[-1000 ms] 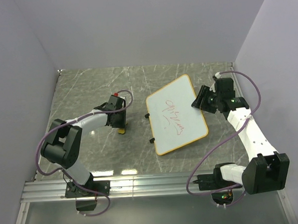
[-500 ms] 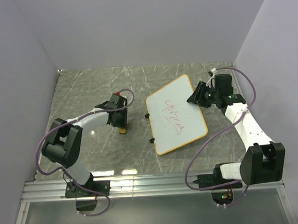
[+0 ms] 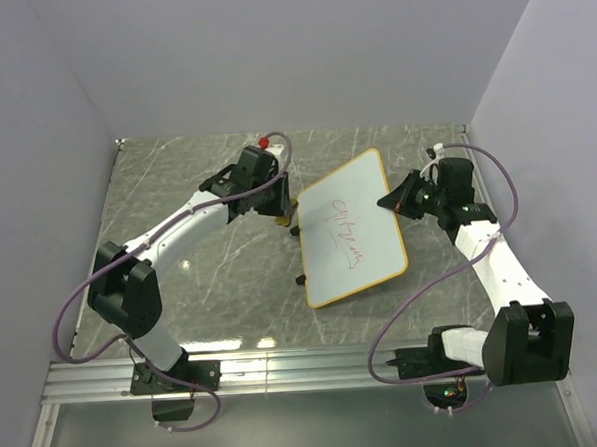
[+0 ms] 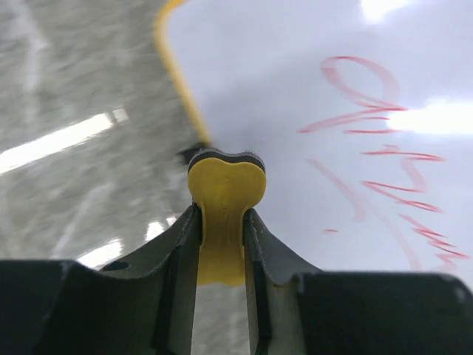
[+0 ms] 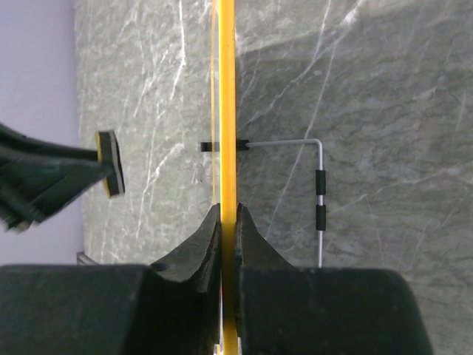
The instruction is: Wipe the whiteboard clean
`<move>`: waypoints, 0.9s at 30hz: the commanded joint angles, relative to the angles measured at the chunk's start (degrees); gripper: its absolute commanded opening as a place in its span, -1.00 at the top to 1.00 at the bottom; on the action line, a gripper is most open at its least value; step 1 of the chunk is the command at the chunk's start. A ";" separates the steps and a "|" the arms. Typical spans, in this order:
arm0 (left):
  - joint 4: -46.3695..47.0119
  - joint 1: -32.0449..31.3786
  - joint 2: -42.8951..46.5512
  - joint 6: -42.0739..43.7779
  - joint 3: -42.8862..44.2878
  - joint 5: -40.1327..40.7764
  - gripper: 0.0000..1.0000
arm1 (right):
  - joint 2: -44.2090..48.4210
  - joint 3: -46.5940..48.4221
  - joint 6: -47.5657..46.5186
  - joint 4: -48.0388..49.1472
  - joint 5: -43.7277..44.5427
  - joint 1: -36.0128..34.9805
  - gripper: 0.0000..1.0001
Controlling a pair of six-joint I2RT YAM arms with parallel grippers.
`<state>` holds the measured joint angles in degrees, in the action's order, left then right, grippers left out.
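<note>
Table (image 3: 176, 180): grey marbled top; it lies under both pairs of jaws and carries the whiteboard.
Whiteboard (image 3: 375, 245): white with a yellow frame, set askew between the two arms. Its right long edge is inside the right jaws and its left long edge is just ahead of the left jaws.
Right gripper (image 5: 228, 214): jaws narrow, pinched on the whiteboard's yellow frame, which runs edge-on straight out from between them.
Left gripper (image 4: 222, 214): jaws narrow, clamped on the eraser's stem.
Eraser (image 4: 225, 181): yellow with a dark pad. Its head sticks out past the left fingertips, over the board's left frame; it does not touch the board.
Scribbles (image 4: 377, 140): red, on the white surface ahead and to the right of the left jaws.
Wire leg (image 5: 319, 192): bent, on the board's back, to the right of the right jaws.
</note>
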<state>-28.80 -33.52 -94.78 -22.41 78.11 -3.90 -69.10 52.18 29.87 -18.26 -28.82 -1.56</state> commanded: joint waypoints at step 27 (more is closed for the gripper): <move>13.68 -10.62 -17.36 -5.98 7.95 -16.67 0.99 | 2.30 -5.34 1.34 -1.60 2.01 -0.19 1.00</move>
<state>-18.06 -45.63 -108.62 -29.02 85.89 -23.77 -67.42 48.60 33.15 -14.52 -29.17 -0.71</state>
